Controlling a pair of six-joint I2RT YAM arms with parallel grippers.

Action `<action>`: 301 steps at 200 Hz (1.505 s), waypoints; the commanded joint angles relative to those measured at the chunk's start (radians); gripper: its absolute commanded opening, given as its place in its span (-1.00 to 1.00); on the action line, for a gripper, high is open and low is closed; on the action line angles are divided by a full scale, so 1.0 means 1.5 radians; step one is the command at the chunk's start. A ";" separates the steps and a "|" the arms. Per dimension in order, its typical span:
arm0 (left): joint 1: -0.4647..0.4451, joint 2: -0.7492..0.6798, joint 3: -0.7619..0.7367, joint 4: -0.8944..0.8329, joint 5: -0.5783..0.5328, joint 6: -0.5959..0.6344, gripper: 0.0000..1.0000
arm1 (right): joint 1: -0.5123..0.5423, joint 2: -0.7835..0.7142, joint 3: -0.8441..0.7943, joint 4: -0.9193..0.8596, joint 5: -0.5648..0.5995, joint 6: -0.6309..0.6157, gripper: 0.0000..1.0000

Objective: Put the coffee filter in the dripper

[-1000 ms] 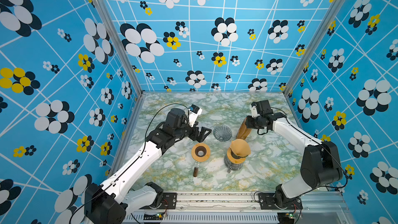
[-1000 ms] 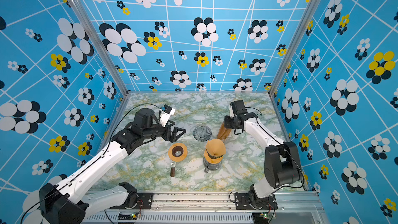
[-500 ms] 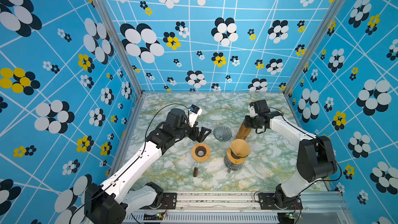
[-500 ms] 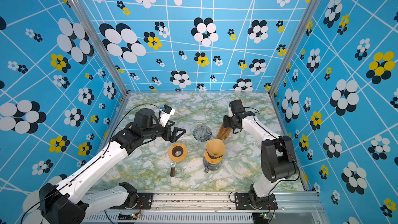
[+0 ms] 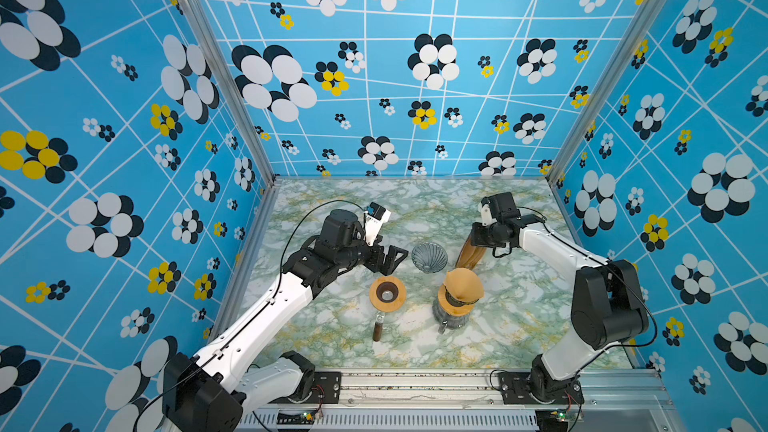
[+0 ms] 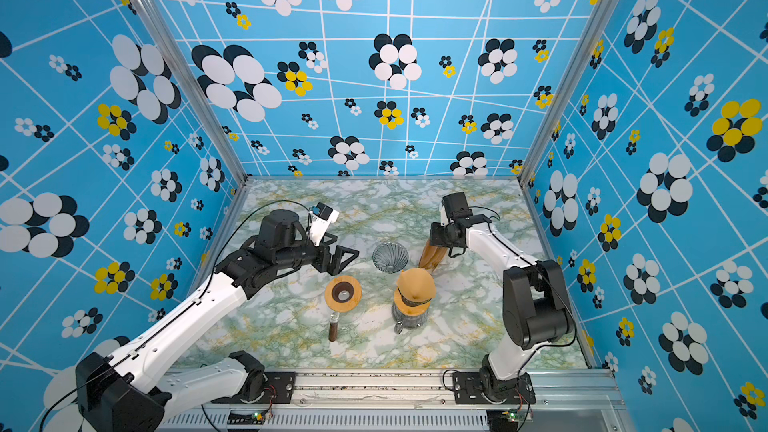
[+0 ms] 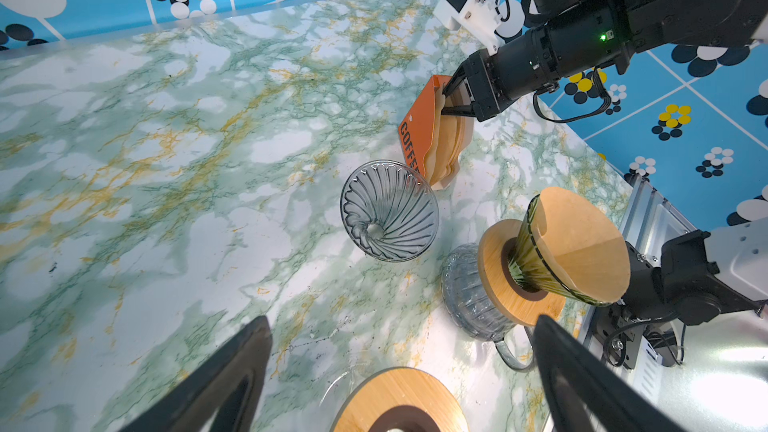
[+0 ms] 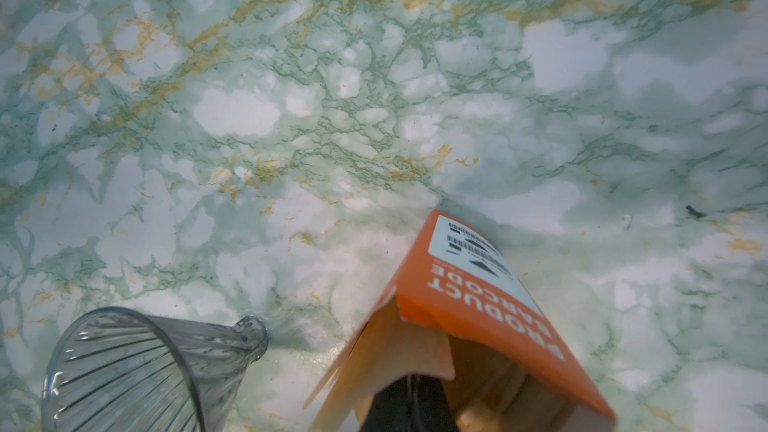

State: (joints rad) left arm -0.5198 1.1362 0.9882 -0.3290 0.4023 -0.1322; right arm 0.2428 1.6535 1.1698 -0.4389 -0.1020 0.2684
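We cannot see the right gripper's point(image 8: 409, 405) tips, buried among the filters point(image 7: 446, 147) inside the box point(image 8: 478, 297); what they pinch is hidden. The box print blurs. Frame edges cut off the dripper point(image 8: 137, 371) and the left gripper's point(image 7: 401, 322) 2 fingers point(image 7: 220, 384).

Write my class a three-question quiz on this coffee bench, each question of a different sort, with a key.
1. True or false: the left gripper is open.
2. The right gripper reaches into: A the filter box, B the carafe, C the wooden ring.
3. Fill in: the empty dripper lies on its ____.
Key: 1 true; 2 A; 3 side.
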 commanded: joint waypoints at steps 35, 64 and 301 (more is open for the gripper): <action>-0.004 -0.009 0.004 -0.008 -0.002 0.014 0.98 | 0.010 -0.116 -0.012 -0.039 0.012 -0.005 -1.00; -0.005 -0.013 0.003 -0.008 -0.001 0.012 0.98 | 0.011 -0.160 0.008 -0.072 0.001 -0.017 -1.00; -0.009 -0.035 0.001 -0.026 -0.027 0.014 0.98 | 0.020 -0.135 0.120 -0.154 0.025 -0.014 -1.00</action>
State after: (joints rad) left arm -0.5251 1.0771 0.9882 -0.3408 0.3473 -0.1257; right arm 0.2951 1.4117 1.3865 -0.6502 -0.1196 0.2436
